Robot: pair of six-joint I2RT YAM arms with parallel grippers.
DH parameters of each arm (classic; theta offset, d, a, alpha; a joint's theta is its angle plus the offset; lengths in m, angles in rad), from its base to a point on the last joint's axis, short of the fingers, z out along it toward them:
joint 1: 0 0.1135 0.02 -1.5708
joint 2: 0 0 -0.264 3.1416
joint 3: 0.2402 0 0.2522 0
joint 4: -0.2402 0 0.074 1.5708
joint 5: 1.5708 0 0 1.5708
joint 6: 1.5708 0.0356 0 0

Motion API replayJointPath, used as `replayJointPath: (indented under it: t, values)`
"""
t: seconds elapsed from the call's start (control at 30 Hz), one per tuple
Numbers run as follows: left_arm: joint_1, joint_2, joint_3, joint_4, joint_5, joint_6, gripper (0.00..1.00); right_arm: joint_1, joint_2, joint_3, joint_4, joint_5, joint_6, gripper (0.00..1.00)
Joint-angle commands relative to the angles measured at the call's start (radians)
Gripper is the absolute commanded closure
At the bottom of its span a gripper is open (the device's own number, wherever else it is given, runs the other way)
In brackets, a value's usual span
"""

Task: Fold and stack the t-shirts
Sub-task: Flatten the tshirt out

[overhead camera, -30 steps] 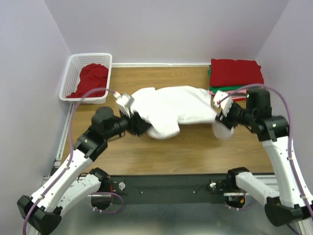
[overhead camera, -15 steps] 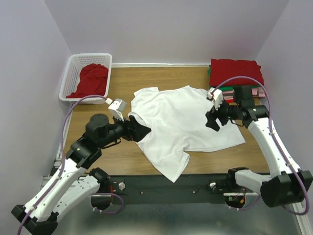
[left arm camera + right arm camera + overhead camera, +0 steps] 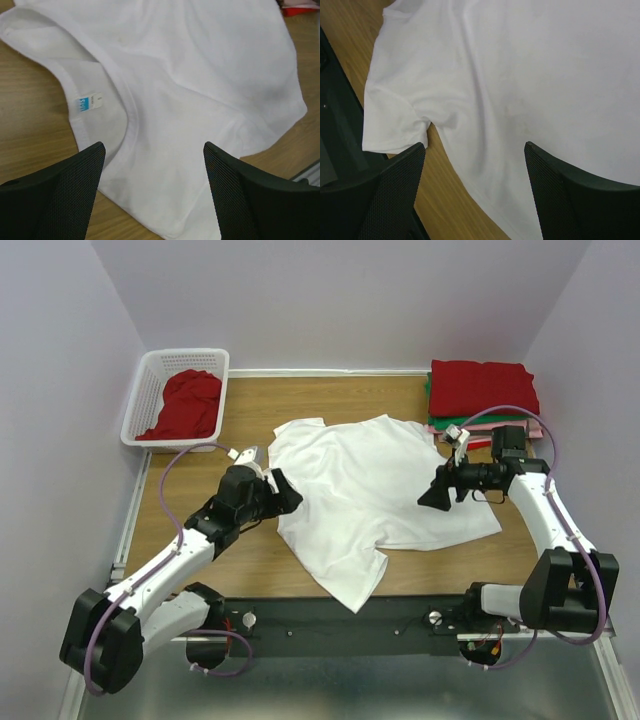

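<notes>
A white t-shirt (image 3: 375,490) lies spread on the wooden table, neck toward the left, one sleeve hanging over the near edge. Its blue neck label (image 3: 90,102) shows in the left wrist view. My left gripper (image 3: 287,497) is open and empty over the shirt's collar (image 3: 125,107). My right gripper (image 3: 432,498) is open and empty above the shirt's right part (image 3: 520,65). A red shirt (image 3: 482,386) tops a folded stack with green and pink ones at the back right. Another red shirt (image 3: 188,403) lies crumpled in the basket.
A white lattice basket (image 3: 150,390) stands at the back left. Purple walls close in the table on three sides. A black rail (image 3: 350,615) runs along the near edge, seen also in the right wrist view (image 3: 337,115).
The white shirt went from bunched and held up between both grippers to spread flat on the table. Both grippers let go of it and came down toward it.
</notes>
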Motion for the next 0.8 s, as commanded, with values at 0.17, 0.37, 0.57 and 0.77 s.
replayJointPath:
  t: [0.17, 0.37, 0.57, 0.77]
  values:
    - [0.018, -0.005, -0.171, 0.090, -0.126, -0.200, 0.18, -0.008, 0.011, -0.009, 0.024, -0.071, -0.003, 0.13]
    - [0.023, -0.039, -0.235, 0.078, -0.195, -0.271, 0.20, -0.006, 0.007, -0.012, 0.026, -0.070, 0.001, 0.13]
    - [0.037, 0.050, -0.220, 0.110, -0.200, -0.277, 0.20, -0.006, 0.002, -0.014, 0.026, -0.069, 0.007, 0.13]
    - [0.057, 0.210, -0.136, 0.185, -0.188, -0.236, 0.23, -0.006, -0.013, -0.018, 0.026, -0.073, 0.009, 0.13]
